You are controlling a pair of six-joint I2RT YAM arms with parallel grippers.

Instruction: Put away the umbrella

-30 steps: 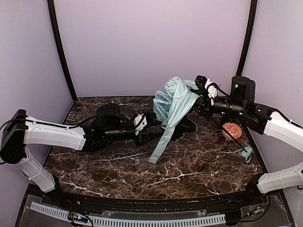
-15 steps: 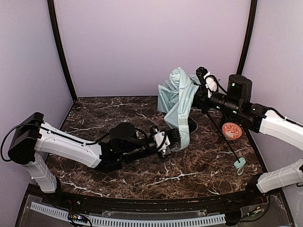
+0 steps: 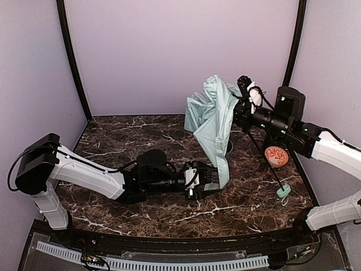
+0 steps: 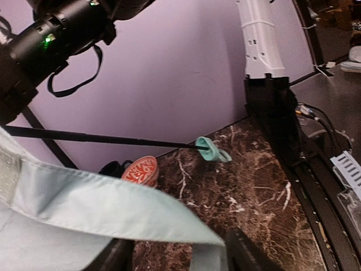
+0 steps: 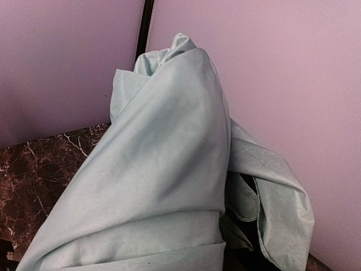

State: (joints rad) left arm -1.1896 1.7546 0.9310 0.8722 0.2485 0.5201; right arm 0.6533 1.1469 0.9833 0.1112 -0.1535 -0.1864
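The umbrella (image 3: 214, 116) hangs bunched above the back right of the table, pale mint fabric outside and in the folds. My right gripper (image 3: 241, 108) is shut on it at the top and holds it up. In the right wrist view the fabric (image 5: 163, 164) hides the fingers. The thin black shaft (image 3: 264, 159) slants down to the mint handle (image 3: 282, 191) near the table. My left gripper (image 3: 213, 176) lies low at the fabric's hanging tail, open, with a strip of the fabric (image 4: 84, 197) crossing between its fingers (image 4: 248, 255). Beyond that strip, the same view shows the shaft (image 4: 101, 138) and handle (image 4: 210, 151).
A small orange-and-white patterned round object (image 3: 276, 155) stands at the right edge of the marble table (image 3: 141, 141), just behind the shaft, and shows under the shaft (image 4: 140, 171) in the left wrist view. Purple walls close the back and sides. The right arm's base (image 4: 265, 73) rises at the table's near right.
My left arm has swung right and toward the near edge, from beside the fabric to its hanging tail. My right gripper has lifted the umbrella higher, and the handle has shifted slightly left.
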